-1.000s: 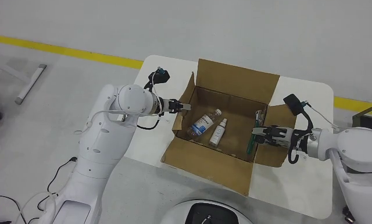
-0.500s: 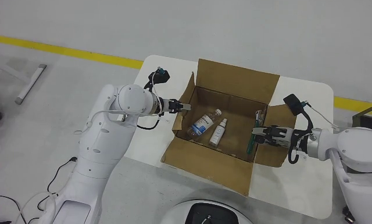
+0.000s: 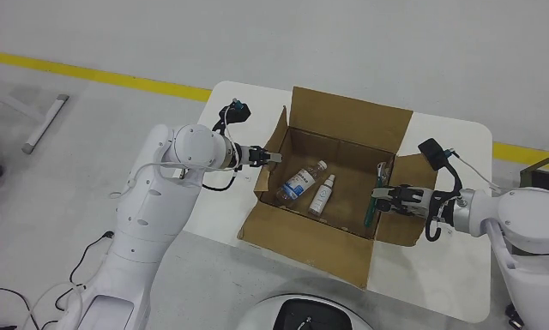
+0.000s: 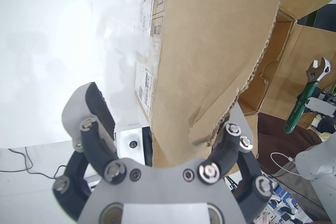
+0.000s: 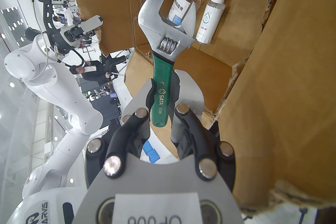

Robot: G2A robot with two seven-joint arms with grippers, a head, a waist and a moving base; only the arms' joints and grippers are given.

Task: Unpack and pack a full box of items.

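Grips the wrench (image 5: pixel 160 78) by its green handle in the right gripper (image 5: pixel 162 96), pads pressed on both sides of the handle, with the silver head free beyond the fingertips. Holds it just inside the right wall of the box (image 3: pixel 302 237), head toward the table's far edge and handle end toward the near edge; height above the box floor not clear. Spreads the left gripper (image 4: pixel 162 104) wide at the left flap (image 4: pixel 210 51), with the flap's ragged lower edge between the fingers, close against one of them and well apart from the other pad; contact with that finger not clear. Farther in, on the box floor: a water bottle (image 3: pixel 300 182), clear with a white cap, and a white spray bottle (image 3: pixel 322 195), lying flat just beside each other, caps toward the table's far right corner, water bottle nearer the left wall. Around them, open brown cardboard: back flap tilted toward the far edge, right flap folded outward below the right arm, front wall close to the near edge. Under the box, a white table (image 3: pixel 446 270) with rounded corners. Beyond the far edge, grey floor (image 3: pixel 129 30) with a yellow line (image 3: pixel 103 75) running across it.
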